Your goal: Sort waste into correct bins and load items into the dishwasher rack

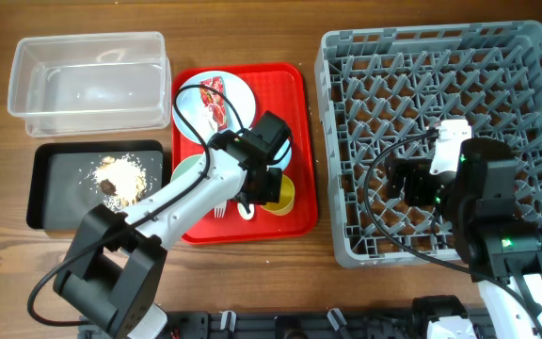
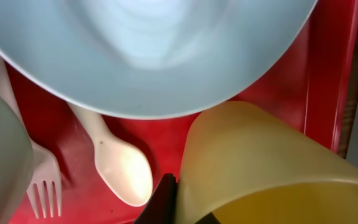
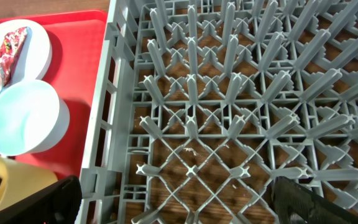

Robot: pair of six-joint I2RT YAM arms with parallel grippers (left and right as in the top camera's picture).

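Observation:
My left gripper [image 1: 273, 185] [image 2: 188, 210] is low over the red serving tray and shut on the wall of the small yellow cup [image 1: 284, 195] [image 2: 272, 162]. One black finger presses its outer side. The light blue bowl [image 2: 148, 50] [image 3: 23, 118] lies just beyond it, mostly hidden by the arm from overhead. The white spoon [image 2: 120, 165] and fork [image 2: 45, 186] lie left of the cup, beside the pale green bowl [image 1: 188, 171]. The red wrapper [image 1: 216, 102] lies on a white plate. My right gripper [image 1: 406, 184] [image 3: 173, 205] is open and empty over the grey dishwasher rack [image 1: 525, 42] [image 3: 114, 124]. The tissue is out of view.
The clear tub [image 1: 87, 83] stands at the back left. The black tray [image 1: 50, 202] in front of it holds beige food scraps [image 1: 120, 177]. The red serving tray [image 1: 294, 80] sits between the bins and the rack.

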